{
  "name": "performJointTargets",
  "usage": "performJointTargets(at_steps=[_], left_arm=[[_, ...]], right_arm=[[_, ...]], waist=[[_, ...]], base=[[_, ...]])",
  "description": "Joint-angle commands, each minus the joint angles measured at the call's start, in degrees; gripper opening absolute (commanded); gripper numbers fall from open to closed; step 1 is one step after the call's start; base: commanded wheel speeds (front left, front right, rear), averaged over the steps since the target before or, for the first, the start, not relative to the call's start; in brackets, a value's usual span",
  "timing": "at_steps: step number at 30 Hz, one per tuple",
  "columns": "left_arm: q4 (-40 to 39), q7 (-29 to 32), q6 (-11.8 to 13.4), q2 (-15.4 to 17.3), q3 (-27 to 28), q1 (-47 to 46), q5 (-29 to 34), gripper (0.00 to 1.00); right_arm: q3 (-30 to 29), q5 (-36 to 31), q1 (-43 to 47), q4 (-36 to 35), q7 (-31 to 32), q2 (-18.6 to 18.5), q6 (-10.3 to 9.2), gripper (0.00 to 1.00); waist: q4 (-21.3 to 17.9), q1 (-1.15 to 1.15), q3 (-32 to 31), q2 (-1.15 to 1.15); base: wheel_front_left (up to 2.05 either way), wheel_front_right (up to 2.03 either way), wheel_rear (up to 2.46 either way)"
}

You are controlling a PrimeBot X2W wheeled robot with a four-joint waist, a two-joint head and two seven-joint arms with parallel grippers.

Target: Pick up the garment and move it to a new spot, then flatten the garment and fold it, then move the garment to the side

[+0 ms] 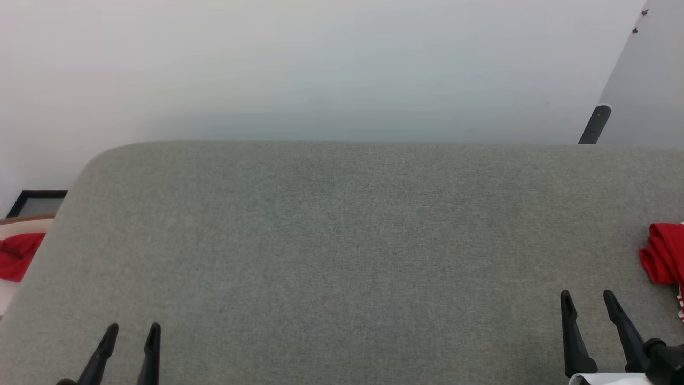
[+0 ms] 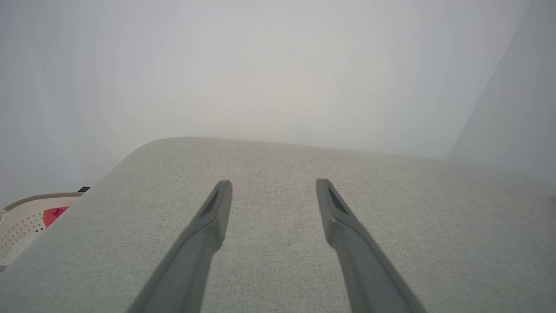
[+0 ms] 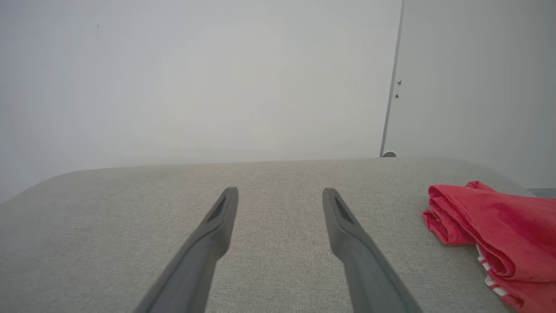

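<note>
The garment [image 1: 665, 259] is a bright red bundle with a bit of red-and-white striped trim, lying bunched at the right edge of the grey fabric table [image 1: 342, 240]. In the right wrist view the garment [image 3: 495, 234] lies to the right of my fingers. My right gripper [image 1: 588, 299] stands open just left of it, not touching it, with nothing between its fingers [image 3: 343, 226]. At the lower left, far from the garment, my left gripper [image 1: 132, 331] is open and empty over bare table; the left wrist view shows its fingers [image 2: 217, 213] spread apart.
A pale perforated basket [image 2: 26, 221] with a red cloth scrap [image 1: 18, 254] in it sits off the table's left edge, beside a dark framed panel [image 1: 37, 203]. A white wall rises behind the table, with a dark post [image 1: 594, 124] at the back right.
</note>
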Motion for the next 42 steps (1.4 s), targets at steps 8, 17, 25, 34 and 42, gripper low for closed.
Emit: performJointTargets(at_steps=[8, 17, 25, 34, 42], left_arm=[[0.17, 0.06, 0.08, 0.74, -0.55, 0.45, -0.61, 1.00], [-0.09, 0.07, 0.08, 0.74, -0.44, 0.61, -0.87, 1.00], [0.10, 0.07, 0.08, 1.04, -0.47, 0.60, -1.21, 1.00], [-0.10, 0.06, 0.08, 0.78, 0.03, 0.37, -1.43, 1.00], [-0.03, 0.06, 0.08, 0.76, 0.16, -0.20, -1.76, 1.00]], right_arm=[[0.04, 0.65, 0.22, -0.31, 0.09, 0.21, -0.06, 1.00], [0.44, 1.11, 0.11, -0.22, -0.32, 0.22, -0.06, 1.00], [0.71, 1.06, -0.14, -0.27, -0.67, 0.21, -0.06, 1.00], [0.37, 1.05, -0.45, -0.49, -2.12, 0.21, -0.06, 1.00], [0.18, 0.86, -0.50, -0.09, -3.44, 0.21, -0.06, 1.00]], waist=[[0.41, 0.00, 0.22, 0.00], [0.33, 0.00, 0.53, 0.00], [0.23, 0.00, 0.82, 0.00], [0.23, 0.00, 1.10, 0.00], [0.29, 0.00, 1.40, 0.00]], base=[[0.00, 0.00, 0.00], [0.00, 0.00, 0.00], [0.00, 0.00, 0.00], [0.00, 0.00, 0.00], [0.00, 0.00, 0.00]])
